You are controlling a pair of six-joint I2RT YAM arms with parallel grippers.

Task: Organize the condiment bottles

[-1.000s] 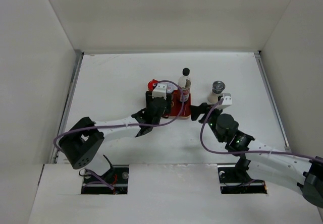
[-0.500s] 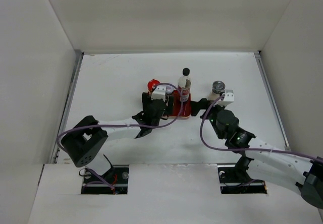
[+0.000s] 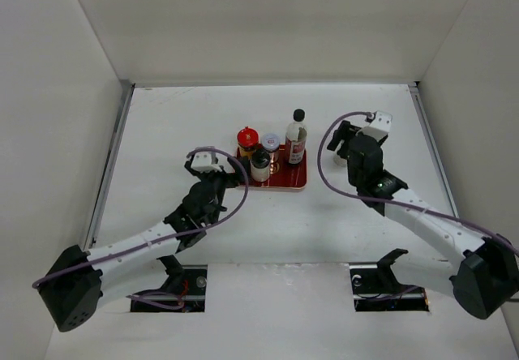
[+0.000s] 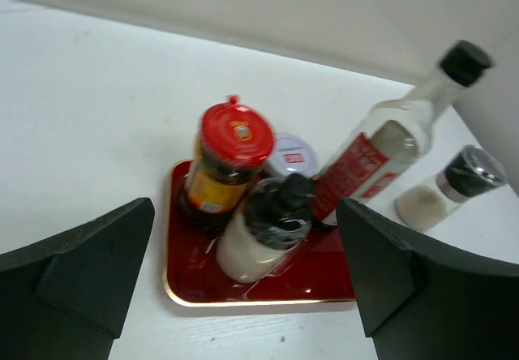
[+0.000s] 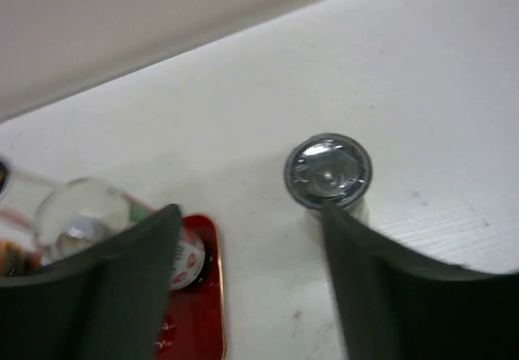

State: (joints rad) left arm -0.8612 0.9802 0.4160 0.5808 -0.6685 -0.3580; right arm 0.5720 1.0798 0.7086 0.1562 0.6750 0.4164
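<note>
Overhead view of a white bench (image 3: 178,117) walled on three sides, with my two arms reaching in from the bottom edge. A red tray (image 3: 288,183) with a gold rim lies at centre frame. Four condiment containers stand on it: a red-lidded jar (image 4: 231,133) at its upper left, a white-lidded jar (image 4: 293,156) just beside that, a black-lidded jar (image 4: 272,214) in front of both, and a tall clear bottle (image 4: 381,145) with a black cap and red label at the upper right corner. A grey-lidded jar (image 5: 328,172) stands off the tray on the bare bench, to its right.

My left hand (image 4: 245,207) sits lower left of the tray, fingers spread wide, holding nothing. My right hand (image 5: 250,214) hangs over the grey-lidded jar, fingers partly apart with nothing between them; the jar sits just past one fingertip.
</note>
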